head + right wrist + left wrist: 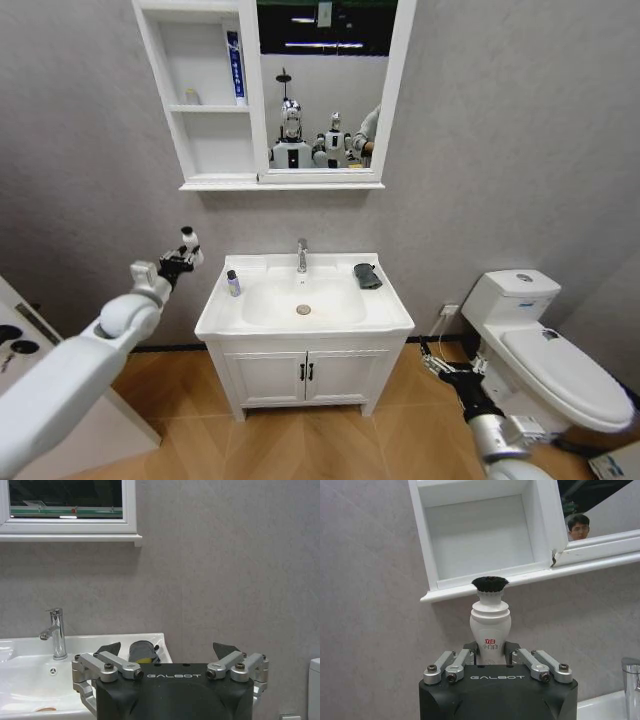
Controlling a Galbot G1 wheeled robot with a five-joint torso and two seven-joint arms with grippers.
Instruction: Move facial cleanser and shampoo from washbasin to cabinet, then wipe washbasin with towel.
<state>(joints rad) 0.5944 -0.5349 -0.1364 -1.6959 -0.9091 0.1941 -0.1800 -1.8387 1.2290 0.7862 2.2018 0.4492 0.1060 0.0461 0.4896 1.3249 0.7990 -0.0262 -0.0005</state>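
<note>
The left gripper (181, 257) is raised at the left of the washbasin (304, 322), below the cabinet (200, 105), and its fingers are clamped on a white brush with black bristles (189, 240). In the left wrist view the gripper (492, 655) holds that brush (490, 625) upright by its lower body, with the bristles just under the front edge of the cabinet's lowest shelf (485, 535), which lies bare behind it. On the cabinet's upper shelf stands a tall tube with a blue label (235, 65), and a small pale jar (192, 97) sits near it on the same shelf. On the washbasin, a small dark-capped bottle (233, 284) stands on the left rim beside the bowl, the tap (301, 256) rises at the back centre, and the dark towel (367, 276) lies folded on the right back corner. The right gripper (433, 360) hangs low at the right of the washbasin, between the cupboard under it and the toilet (540, 350), with its fingers spread apart and nothing between them. The right wrist view shows that gripper (167, 652) open, with the towel (142, 651) and tap (56, 632) beyond it.
</note>
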